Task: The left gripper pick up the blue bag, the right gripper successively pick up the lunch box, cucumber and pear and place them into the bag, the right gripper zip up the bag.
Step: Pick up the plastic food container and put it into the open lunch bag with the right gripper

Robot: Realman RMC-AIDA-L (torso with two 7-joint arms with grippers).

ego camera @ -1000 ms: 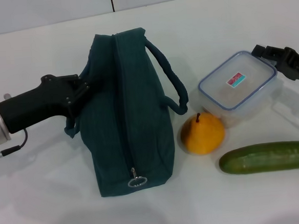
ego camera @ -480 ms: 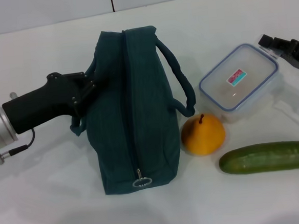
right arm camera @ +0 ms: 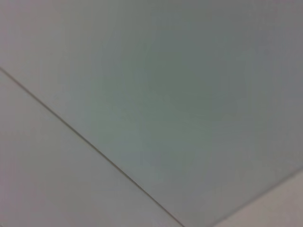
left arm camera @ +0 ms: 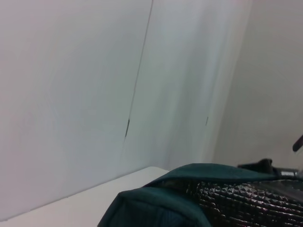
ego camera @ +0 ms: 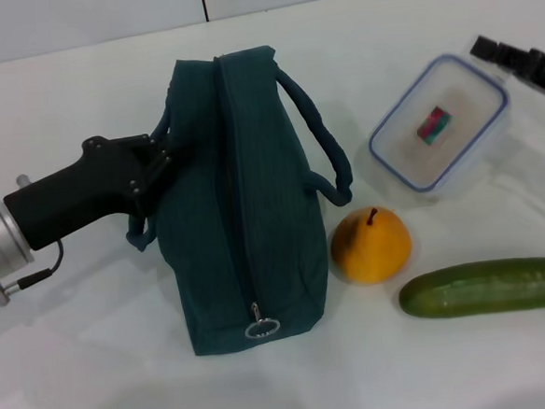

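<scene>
The blue bag (ego camera: 239, 197) stands upright on the white table with its zipper open along the top and the ring pull (ego camera: 259, 329) at its near end. My left gripper (ego camera: 160, 159) is shut on the bag's left handle; the left wrist view shows teal fabric (left arm camera: 180, 189) and quilted lining close up. The lunch box (ego camera: 440, 123), clear with a blue-rimmed lid, is tilted and raised at the right. My right gripper (ego camera: 505, 54) grips its far right corner. The pear (ego camera: 371, 244) sits right of the bag. The cucumber (ego camera: 489, 287) lies in front of it.
The white table (ego camera: 97, 367) runs back to a pale wall (ego camera: 82, 21). The bag's right handle (ego camera: 320, 150) loops out toward the pear. The right wrist view shows only wall.
The lunch box has risen, tilted and moved toward the back right with the right gripper. The bag has shifted slightly right, then settled, with the left gripper still on its handle.
</scene>
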